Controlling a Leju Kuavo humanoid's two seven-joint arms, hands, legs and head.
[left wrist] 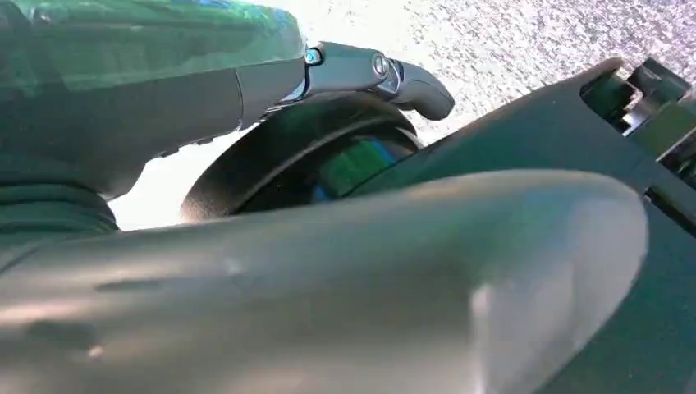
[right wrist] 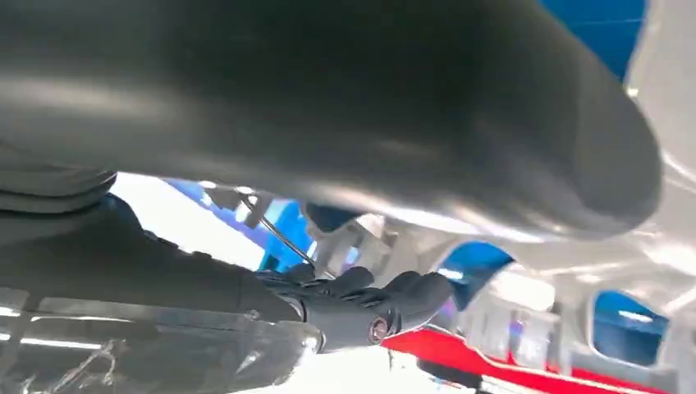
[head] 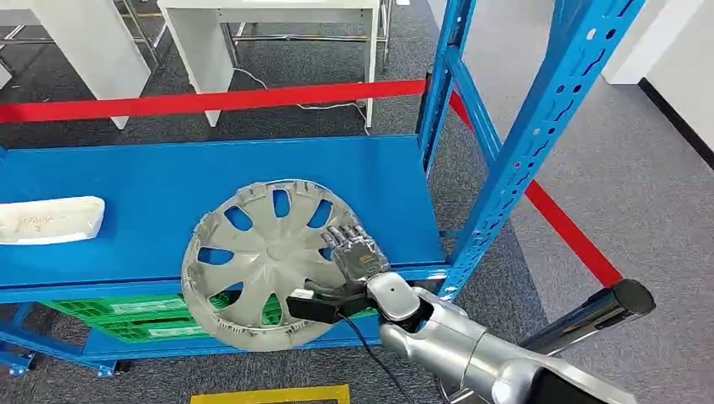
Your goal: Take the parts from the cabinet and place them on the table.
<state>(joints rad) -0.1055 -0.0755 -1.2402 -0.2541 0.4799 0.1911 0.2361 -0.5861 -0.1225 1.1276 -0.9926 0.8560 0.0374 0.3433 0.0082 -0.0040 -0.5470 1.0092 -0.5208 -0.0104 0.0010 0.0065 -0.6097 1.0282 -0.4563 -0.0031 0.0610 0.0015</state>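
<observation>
A silver wheel cover (head: 261,252) with several cut-outs lies tilted on the blue cabinet shelf (head: 126,181), its lower part hanging out past the shelf's front edge. My right hand (head: 358,252) rests against the cover's right rim, fingers lying on its face. In the right wrist view the thick thumb (right wrist: 345,107) lies over the pale rim of the cover (right wrist: 657,246) and the dark fingers (right wrist: 369,308) stretch out in front of its face. My left hand (left wrist: 328,271) holds nothing, its thumb apart from a dark finger (left wrist: 394,74).
A white foam piece (head: 50,220) lies at the shelf's left end. Green crates (head: 126,316) sit on the level below. A blue perforated upright (head: 539,126) stands just right of my arm. Red barrier tape (head: 210,101) and white tables (head: 269,34) lie beyond.
</observation>
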